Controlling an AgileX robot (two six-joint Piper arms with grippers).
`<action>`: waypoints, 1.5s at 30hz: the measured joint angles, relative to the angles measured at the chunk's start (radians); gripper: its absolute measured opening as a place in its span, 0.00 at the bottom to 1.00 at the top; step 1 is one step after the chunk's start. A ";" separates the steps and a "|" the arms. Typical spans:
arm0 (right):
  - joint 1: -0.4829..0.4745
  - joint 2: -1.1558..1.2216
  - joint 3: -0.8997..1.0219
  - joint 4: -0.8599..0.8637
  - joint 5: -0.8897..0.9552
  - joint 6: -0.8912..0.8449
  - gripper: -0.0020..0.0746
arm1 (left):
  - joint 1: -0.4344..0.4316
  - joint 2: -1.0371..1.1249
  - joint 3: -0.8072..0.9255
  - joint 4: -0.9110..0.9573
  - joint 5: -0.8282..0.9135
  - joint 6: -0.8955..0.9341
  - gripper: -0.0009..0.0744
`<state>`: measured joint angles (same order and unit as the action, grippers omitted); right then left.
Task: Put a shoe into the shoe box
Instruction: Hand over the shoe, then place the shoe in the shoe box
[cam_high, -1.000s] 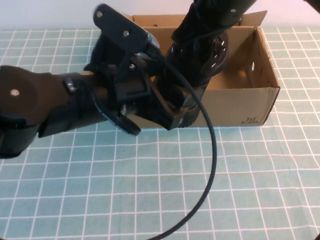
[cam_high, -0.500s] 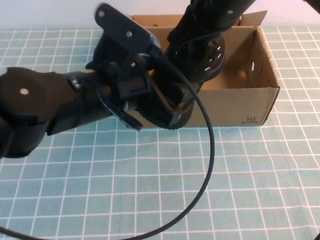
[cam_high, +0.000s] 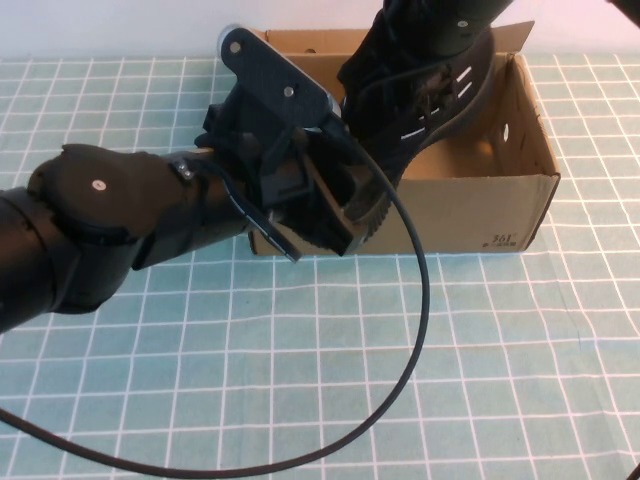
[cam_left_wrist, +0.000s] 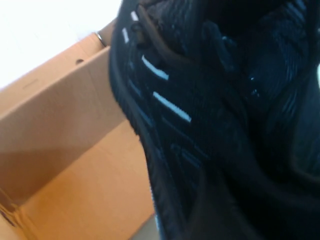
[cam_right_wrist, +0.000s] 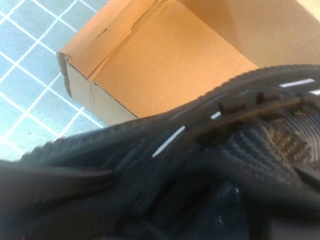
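The black knit shoe (cam_high: 432, 105) with white dash marks hangs tilted over the open brown shoe box (cam_high: 480, 205), its toe above the box's inside and its treaded heel over the front wall. My left gripper (cam_high: 335, 215) reaches in from the left and is shut on the shoe's heel end. My right gripper (cam_high: 415, 65) comes down from the back onto the shoe's upper part; its tip is hidden against the shoe. The shoe fills the left wrist view (cam_left_wrist: 200, 100) and the right wrist view (cam_right_wrist: 225, 150). The box's inside shows behind it in both (cam_left_wrist: 75, 150) (cam_right_wrist: 165, 60).
A black cable (cam_high: 420, 300) loops from my left arm over the teal checked cloth (cam_high: 520, 350) in front of the box. The box's flaps stand up along its back and right sides.
The shoe has turned: now more of its side with the white dashes shows. My left arm has swung right and rolled with it. The cable loop has spread wider.
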<state>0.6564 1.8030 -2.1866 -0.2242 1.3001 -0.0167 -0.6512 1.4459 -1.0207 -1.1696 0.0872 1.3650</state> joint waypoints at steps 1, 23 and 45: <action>0.000 0.000 0.000 0.000 0.003 0.000 0.01 | 0.000 0.000 0.000 0.000 -0.005 0.021 0.45; 0.000 -0.019 0.000 0.071 0.004 0.077 0.35 | 0.062 0.015 -0.042 0.000 0.081 0.190 0.09; 0.000 -0.615 0.755 0.032 -0.032 0.176 0.26 | 0.336 0.350 -0.568 0.094 0.585 0.294 0.08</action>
<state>0.6564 1.1881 -1.4320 -0.1923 1.2678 0.1591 -0.3152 1.7958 -1.5882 -1.0756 0.6724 1.6589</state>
